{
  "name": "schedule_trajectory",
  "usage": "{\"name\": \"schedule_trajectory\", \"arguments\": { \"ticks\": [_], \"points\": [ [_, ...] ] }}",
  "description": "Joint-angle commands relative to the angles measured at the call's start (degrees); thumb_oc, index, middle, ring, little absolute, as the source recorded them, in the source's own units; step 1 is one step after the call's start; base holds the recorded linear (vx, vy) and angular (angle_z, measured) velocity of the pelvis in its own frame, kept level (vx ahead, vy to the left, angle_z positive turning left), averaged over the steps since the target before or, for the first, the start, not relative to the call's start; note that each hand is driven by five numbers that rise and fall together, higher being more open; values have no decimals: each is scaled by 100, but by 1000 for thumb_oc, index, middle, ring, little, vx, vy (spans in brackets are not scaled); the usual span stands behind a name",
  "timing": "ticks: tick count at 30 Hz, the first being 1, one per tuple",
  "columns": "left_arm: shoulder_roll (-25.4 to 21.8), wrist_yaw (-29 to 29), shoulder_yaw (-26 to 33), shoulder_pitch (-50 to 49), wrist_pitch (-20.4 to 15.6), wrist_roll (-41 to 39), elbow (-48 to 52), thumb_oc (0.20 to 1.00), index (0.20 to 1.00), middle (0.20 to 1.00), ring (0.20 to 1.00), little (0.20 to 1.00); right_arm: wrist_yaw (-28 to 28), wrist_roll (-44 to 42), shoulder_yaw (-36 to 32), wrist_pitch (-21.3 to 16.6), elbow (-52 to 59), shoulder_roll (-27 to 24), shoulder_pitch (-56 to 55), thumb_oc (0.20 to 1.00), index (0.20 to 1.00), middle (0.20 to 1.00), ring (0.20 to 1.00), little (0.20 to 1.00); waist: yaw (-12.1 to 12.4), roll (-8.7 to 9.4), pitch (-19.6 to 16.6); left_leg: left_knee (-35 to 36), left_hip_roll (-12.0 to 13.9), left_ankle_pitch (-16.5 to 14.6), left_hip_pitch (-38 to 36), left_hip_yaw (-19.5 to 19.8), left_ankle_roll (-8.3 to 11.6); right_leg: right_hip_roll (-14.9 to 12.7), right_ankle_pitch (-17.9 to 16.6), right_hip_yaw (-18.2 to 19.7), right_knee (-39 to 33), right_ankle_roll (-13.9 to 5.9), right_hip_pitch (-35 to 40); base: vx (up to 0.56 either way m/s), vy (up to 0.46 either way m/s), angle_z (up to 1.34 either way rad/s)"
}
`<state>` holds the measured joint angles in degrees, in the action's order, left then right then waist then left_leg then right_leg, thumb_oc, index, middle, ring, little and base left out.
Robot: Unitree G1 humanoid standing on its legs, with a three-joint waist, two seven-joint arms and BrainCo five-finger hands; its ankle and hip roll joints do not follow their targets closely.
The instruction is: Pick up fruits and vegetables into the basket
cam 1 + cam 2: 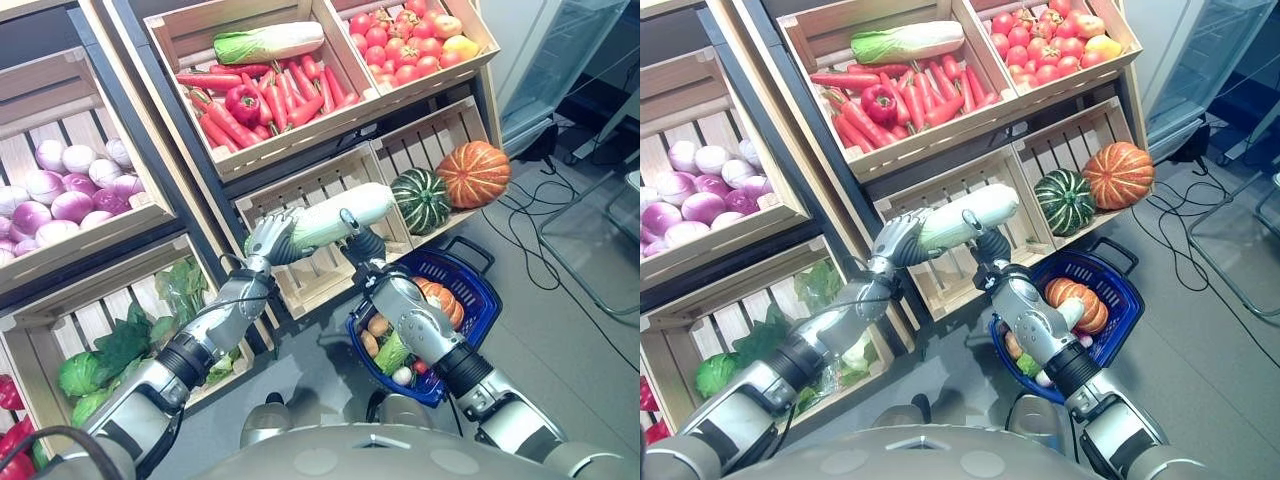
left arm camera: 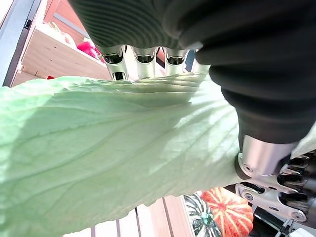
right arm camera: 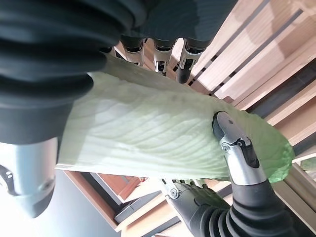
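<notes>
The left hand holds one napa cabbage [image 1: 340,215] in front of the empty wooden crate [image 1: 330,235] on the lower shelf. The left hand [image 1: 268,240] has its fingers [image 2: 140,57] curled round the green leafy end; the right hand [image 1: 362,245] has its fingers [image 3: 158,57] and thumb open round the middle of the cabbage, towards the pale end. The cabbage lies roughly level, above and to the left of the blue basket [image 1: 480,290], which stands on the floor and already carries a small orange pumpkin [image 1: 443,300] and several smaller items (not identifiable in detail).

Probable step: transfer of the cabbage to the basket.

Risks from this position:
- The cabbage is long and the basket is partly full, so it may come to rest on the rim and roll out.
- If one hand releases before the other has full support, the free end may swing down and strike the crate edge.
- The leafy end is likely soft; an excessive squeeze may let it slip.
</notes>
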<state>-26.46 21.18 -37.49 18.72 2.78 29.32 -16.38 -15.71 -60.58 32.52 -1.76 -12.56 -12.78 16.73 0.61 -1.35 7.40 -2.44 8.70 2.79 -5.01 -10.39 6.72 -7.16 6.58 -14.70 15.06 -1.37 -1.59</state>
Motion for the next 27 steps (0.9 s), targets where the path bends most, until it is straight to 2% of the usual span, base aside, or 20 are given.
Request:
{"name": "schedule_trajectory", "arguments": {
  "ticks": [1, 2, 3, 4, 8, 13, 18, 20, 21, 23, 27],
  "points": [
    [-65, -191, -649, 706, -155, 544, 599, 200, 200, 200, 200, 200, 107, 305, 29, -583, 126, 584, 988, 1000, 1000, 1000, 1000, 1000, 12, 232, 131, -297, -177, -941, -205, -115, -264, -271, -243, 95, -1079, -566, 784, -21, 2, 3],
    [-57, -227, -678, 710, -143, 553, 613, 200, 200, 200, 200, 200, 136, 397, 20, -619, 122, 591, 1004, 1000, 1000, 1000, 1000, 1000, 11, 227, 134, -297, -177, -943, -201, -115, -265, -274, -241, 94, -1079, -569, 780, 0, 0, 0],
    [-54, -270, -704, 707, -116, 564, 620, 200, 200, 200, 200, 200, 130, 485, 4, -669, 94, 586, 1030, 344, 344, 344, 344, 344, 13, 221, 140, -305, -175, -943, -194, -115, -264, -277, -240, 91, -1073, -569, 774, 0, 0, 0],
    [-44, -302, -722, 697, -104, 548, 619, 200, 200, 200, 200, 200, 142, 539, -22, -735, 93, 574, 1056, 200, 200, 200, 200, 200, 10, 217, 148, -308, -174, -946, -193, -114, -264, -279, -240, 92, -1070, -571, 773, 0, 0, 0],
    [14, -396, -817, 661, -16, 302, 535, 200, 200, 200, 200, 200, 165, 862, -88, -962, 132, 463, 1135, 200, 200, 200, 200, 200, 3, 208, 175, -295, -171, -955, -190, -115, -269, -284, -237, 98, -1070, -586, 759, 0, 0, 0],
    [67, -427, -820, 534, 182, -142, 282, 200, 200, 200, 200, 200, -82, 1586, -285, -1255, 207, 205, 1180, 200, 200, 200, 200, 200, -30, 196, 238, -299, -153, -956, -176, -109, -264, -283, -238, 120, -1042, -601, 715, 0, 0, 0],
    [-37, -390, -585, 288, 186, -723, 163, 213, 213, 213, 213, 213, -286, 2172, -689, -1329, 259, -136, 1170, 200, 200, 200, 200, 200, -53, 168, 336, -313, -135, -947, -152, -106, -263, -273, -231, 134, -992, -599, 665, -12, -12, 0],
    [-107, -405, -400, 77, 153, -935, 148, 890, 890, 890, 890, 890, -284, 2339, -931, -1364, 300, -299, 1101, 200, 200, 200, 200, 200, -46, 146, 395, -330, -133, -944, -123, -94, -264, -269, -219, 130, -948, -592, 626, -38, -30, 0],
    [-160, -430, -292, -36, 123, -1076, 131, 1000, 1000, 1000, 1000, 1000, -316, 2456, -1039, -1399, 348, -393, 1060, 200, 200, 200, 200, 200, -42, 135, 425, -342, -130, -939, -98, -88, -264, -272, -211, 127, -919, -585, 596, -87, -36, 0],
    [-279, -436, -36, -262, 98, -1440, 79, 1000, 1000, 1000, 1000, 1000, -469, 2773, -1314, -1434, 512, -638, 1021, 200, 200, 200, 200, 200, -42, 106, 548, -440, -119, -939, 32, -69, -265, -279, -189, 131, -818, -558, 467, -124, -35, 0],
    [-413, -232, 455, -631, -284, -2139, -240, 1000, 1000, 1000, 1000, 1000, -697, 3357, -1857, -1457, 855, -1212, 975, 200, 200, 200, 200, 200, -97, 19, 954, -606, -120, -899, 360, -14, -272, -290, -153, 160, -554, -482, 82, -196, -3, 0]
  ]
}}
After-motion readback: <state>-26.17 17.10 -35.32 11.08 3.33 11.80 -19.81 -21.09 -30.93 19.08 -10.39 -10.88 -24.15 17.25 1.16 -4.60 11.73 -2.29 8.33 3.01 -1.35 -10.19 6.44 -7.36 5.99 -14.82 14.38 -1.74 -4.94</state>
